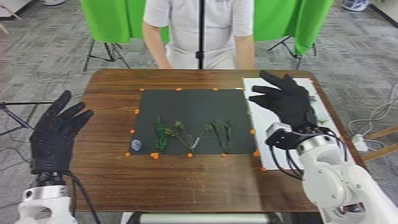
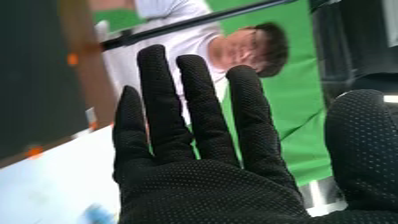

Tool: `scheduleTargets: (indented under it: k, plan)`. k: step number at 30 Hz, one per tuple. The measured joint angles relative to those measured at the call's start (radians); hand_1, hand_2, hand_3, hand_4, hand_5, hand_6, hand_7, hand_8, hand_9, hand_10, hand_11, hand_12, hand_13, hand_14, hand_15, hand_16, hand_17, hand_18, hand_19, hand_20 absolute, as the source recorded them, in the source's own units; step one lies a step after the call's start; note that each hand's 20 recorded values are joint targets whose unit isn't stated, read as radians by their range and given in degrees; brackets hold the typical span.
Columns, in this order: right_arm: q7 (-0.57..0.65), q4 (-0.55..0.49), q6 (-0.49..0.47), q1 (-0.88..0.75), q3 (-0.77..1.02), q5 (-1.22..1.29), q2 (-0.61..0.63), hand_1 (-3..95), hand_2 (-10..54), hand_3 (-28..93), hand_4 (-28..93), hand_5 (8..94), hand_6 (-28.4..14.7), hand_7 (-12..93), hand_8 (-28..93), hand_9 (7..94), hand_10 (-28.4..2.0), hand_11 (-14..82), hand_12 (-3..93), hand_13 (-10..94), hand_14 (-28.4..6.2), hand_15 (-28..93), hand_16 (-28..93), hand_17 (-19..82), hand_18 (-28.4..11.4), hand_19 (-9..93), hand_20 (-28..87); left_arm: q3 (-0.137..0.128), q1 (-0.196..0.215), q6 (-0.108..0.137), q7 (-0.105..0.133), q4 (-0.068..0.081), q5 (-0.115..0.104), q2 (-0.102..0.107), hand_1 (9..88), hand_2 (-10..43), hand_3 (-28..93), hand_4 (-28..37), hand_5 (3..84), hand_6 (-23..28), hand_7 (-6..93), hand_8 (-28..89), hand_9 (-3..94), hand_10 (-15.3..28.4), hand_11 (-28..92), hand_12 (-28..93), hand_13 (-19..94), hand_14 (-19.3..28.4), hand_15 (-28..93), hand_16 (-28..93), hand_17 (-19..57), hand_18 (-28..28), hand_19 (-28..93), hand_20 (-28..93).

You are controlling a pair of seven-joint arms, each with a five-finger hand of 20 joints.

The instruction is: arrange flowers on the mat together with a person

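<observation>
Right hand (image 1: 291,104) over white sheet (image 1: 265,116), fingers straight, spread. Left hand (image 1: 51,142) left of mat (image 1: 191,105), fingers straight. Sprigs (image 1: 162,135) lie on mat's near half.

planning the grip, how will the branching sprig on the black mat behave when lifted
The branching sprig looks light, its thin stems likely to flex. Its small tips seem fragile. Spread flat on the mat, it probably won't roll.

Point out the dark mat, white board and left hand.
Dark mat (image 1: 191,106), head view: bare upper part.
White board (image 1: 264,119), head view: bare left strip.
Left hand (image 1: 53,145), head view: glove below fingers.
</observation>
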Motion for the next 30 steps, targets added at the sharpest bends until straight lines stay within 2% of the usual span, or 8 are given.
scheduleTargets:
  k: [5, 9, 14, 20, 30]
  plan:
    - [0.007, 0.002, 0.014, -0.042, 0.015, -0.044, -0.013, 13.7, 12.1, 71, -28, 42.5, -0.3, 11, -12, 46.0, -16.1, 9.7, 13.9, 35, -20.3, 29, 13, 3, -20.4, 38, 18, 0.000, -0.002, -0.008, -0.023, 0.003, 0.021, -0.028, 19.0, 7.5, 73, -28.3, 29.6, 3.1, 10.3, -9, 33.7, 15.6, 18, 11, 28, 22.1, 38, -4, -5.6, 24.4, 54, 8]
    - [0.021, 0.002, 0.018, -0.060, 0.034, -0.065, -0.021, 13.4, 12.1, 71, -27, 41.9, -0.2, 11, -12, 45.6, -16.2, 9.4, 14.0, 35, -20.5, 29, 14, 3, -20.8, 39, 18, 0.003, -0.008, -0.015, -0.046, 0.006, 0.049, -0.046, 19.1, 7.6, 73, -28.3, 28.9, 2.9, 10.3, -9, 33.4, 15.5, 17, 11, 28, 22.1, 38, -4, -5.4, 24.4, 54, 7]
    - [0.059, 0.002, 0.014, -0.082, 0.054, -0.090, -0.028, 13.4, 12.0, 71, -27, 41.2, -0.2, 11, -12, 45.4, -16.3, 9.2, 14.1, 35, -20.7, 29, 14, 3, -21.0, 39, 18, 0.004, -0.009, -0.025, -0.063, 0.006, 0.060, -0.060, 19.4, 7.6, 73, -28.3, 28.9, 2.8, 10.0, -9, 33.5, 15.6, 17, 11, 28, 22.2, 37, -4, -3.5, 23.9, 54, 6]
    - [0.058, 0.002, 0.013, -0.096, 0.058, -0.085, -0.031, 13.4, 11.9, 71, -27, 41.2, -0.2, 11, -11, 45.6, -16.1, 9.2, 14.2, 36, -20.7, 29, 15, 3, -21.1, 39, 18, 0.007, -0.008, -0.023, -0.061, 0.006, 0.059, -0.060, 19.8, 7.5, 73, -28.3, 28.9, 2.9, 10.1, -9, 33.7, 15.8, 18, 11, 29, 22.4, 38, -4, -3.1, 24.1, 55, 4]
    - [0.047, 0.002, 0.013, -0.091, 0.056, -0.069, -0.031, 13.5, 12.0, 71, -27, 41.7, -0.2, 12, -12, 46.6, -16.2, 9.7, 14.4, 37, -20.5, 31, 15, 3, -21.2, 39, 18, 0.023, -0.011, -0.023, -0.061, 0.004, 0.058, -0.049, 20.9, 7.6, 73, -28.3, 29.0, 3.5, 11.4, -9, 33.8, 16.6, 21, 12, 28, 22.4, 40, -4, -5.3, 24.6, 56, 4]
